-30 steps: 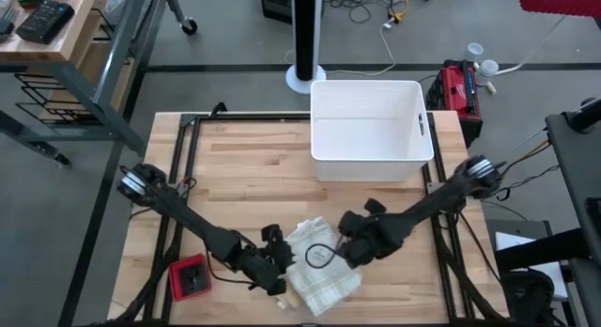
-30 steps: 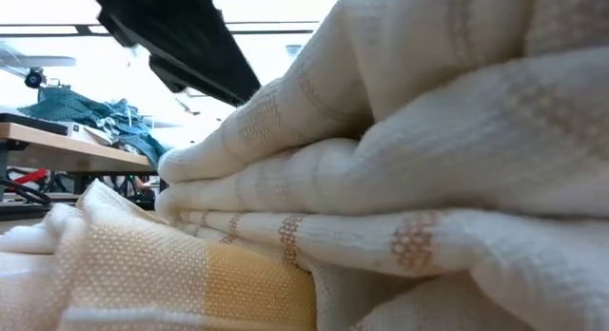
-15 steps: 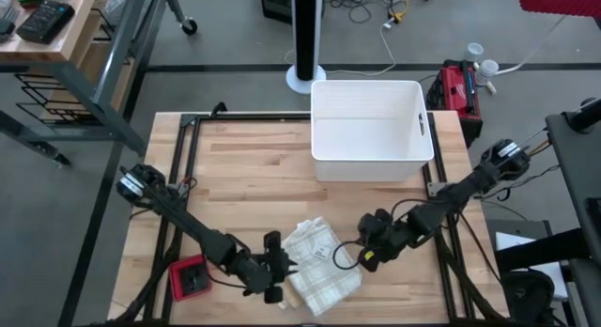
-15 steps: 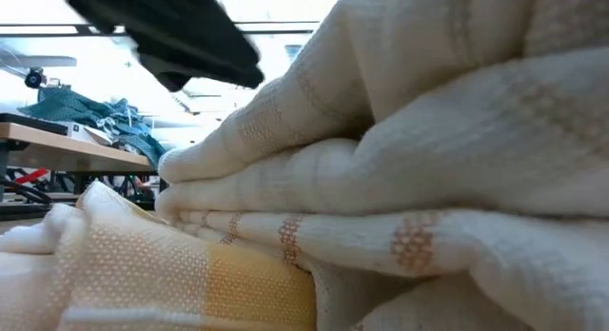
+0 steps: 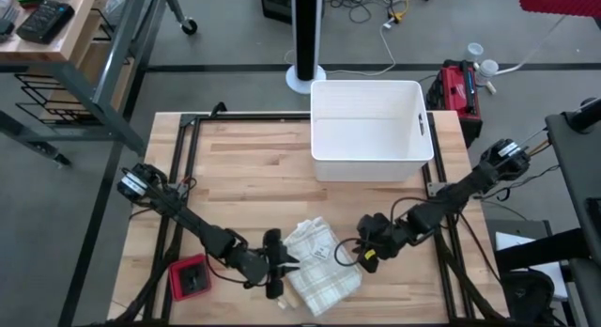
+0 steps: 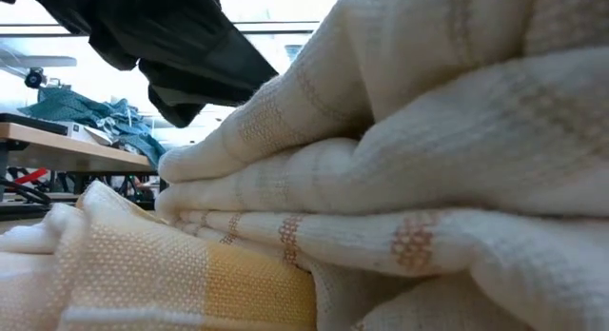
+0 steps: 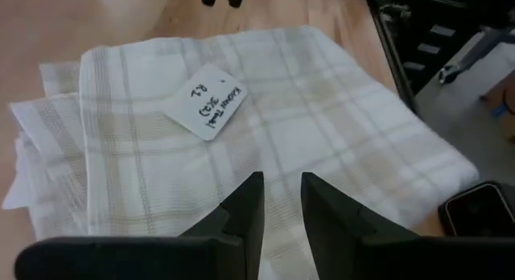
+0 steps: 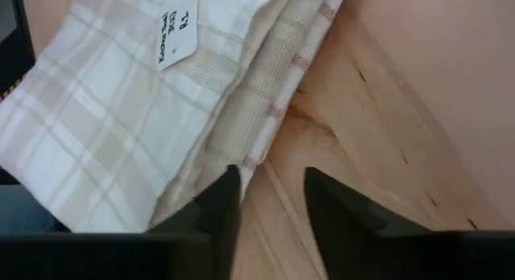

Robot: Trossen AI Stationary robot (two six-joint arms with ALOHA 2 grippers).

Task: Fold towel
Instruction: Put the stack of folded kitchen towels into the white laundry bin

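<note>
Folded towel point(image 5: 320, 265) near table's front edge point(image 5: 310, 319); both jaws slightly parted, holding nothing.

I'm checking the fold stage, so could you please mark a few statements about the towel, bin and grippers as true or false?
1. The folded cream plaid towel lies inside the white plastic bin. False: it lies on the wooden table, in front of the bin.
2. A white paper tag rests on the towel. True.
3. The right gripper is clamped on the towel. False: its fingers stand apart over the towel's edge, holding nothing.
4. The left gripper is at the towel's left side. True.
</note>
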